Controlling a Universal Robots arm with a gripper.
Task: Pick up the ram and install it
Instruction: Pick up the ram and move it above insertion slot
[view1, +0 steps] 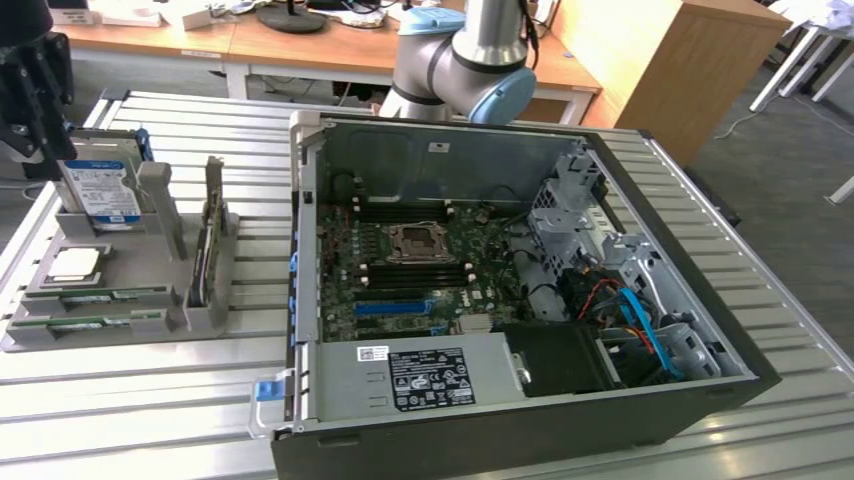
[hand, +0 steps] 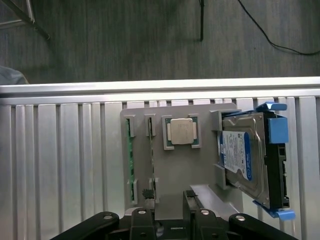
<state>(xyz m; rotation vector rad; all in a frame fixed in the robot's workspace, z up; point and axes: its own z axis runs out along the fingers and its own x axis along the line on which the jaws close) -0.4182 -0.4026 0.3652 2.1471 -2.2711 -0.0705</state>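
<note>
Wrist view, nearest first: gripper (hand: 167, 220) fingers spread, nothing between them, hanging over near edge of grey holder (hand: 175, 170). Task's ram (hand: 129, 160) seated on edge in holder's outermost slot, untouched, apart from fingers. Square processor chip (hand: 181, 132) flat in holder's middle pocket. Blue-railed hard drive (hand: 240, 160) standing tilted at holder's side opposite ram. Under holder: slatted aluminium table (hand: 60, 165), bright rail along edge past holder. Beyond holder and table edge: grey carpet floor (hand: 125, 45), black cable (hand: 272, 37) trailing across.

Exterior view: open computer case (view1: 601, 415) lying on same table, just beside holder toward the exterior view's right, motherboard exposed. In slot beside ram, second green stick (view1: 104, 295). Dark expansion card (view1: 210, 235) upright in holder on case side. Grey-blue robot arm (view1: 467, 50) rising behind case, farther back than holder. Farthest from holder: cluttered wooden desks (view1: 160, 40), wooden cabinet (view1: 667, 70).
</note>
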